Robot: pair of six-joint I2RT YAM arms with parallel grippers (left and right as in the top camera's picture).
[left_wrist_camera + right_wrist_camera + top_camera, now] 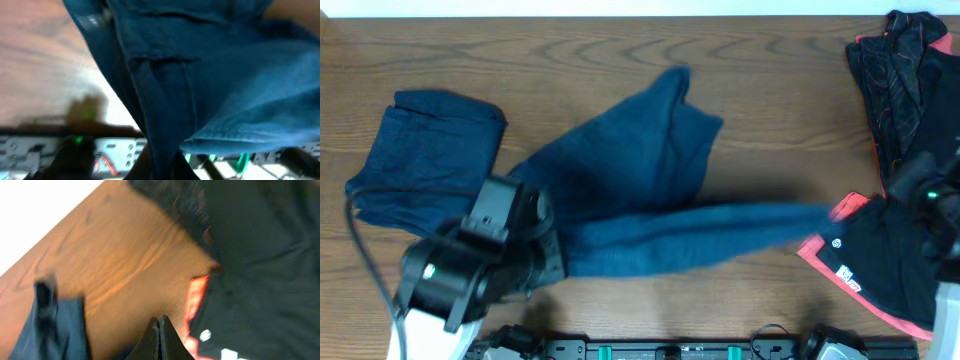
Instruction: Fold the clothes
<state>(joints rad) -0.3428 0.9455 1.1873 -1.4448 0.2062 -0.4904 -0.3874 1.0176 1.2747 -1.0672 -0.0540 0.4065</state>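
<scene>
Navy pants [640,170] hang crumpled from the left gripper over mid-table [770,60]. The waist is on the left under the left gripper [525,225]. Its fingers are closed and appear to pinch a fold of the cloth, though the wrist view shows mostly fabric. One leg runs lengthwise left to right along the near side, its hem almost reaching a black garment [880,250]. The other leg angles toward the far edge. The right gripper [160,332] has its fingers pressed together and holds nothing. To fold well, it should probably take that hem so both arms can pull the leg flat.
</scene>
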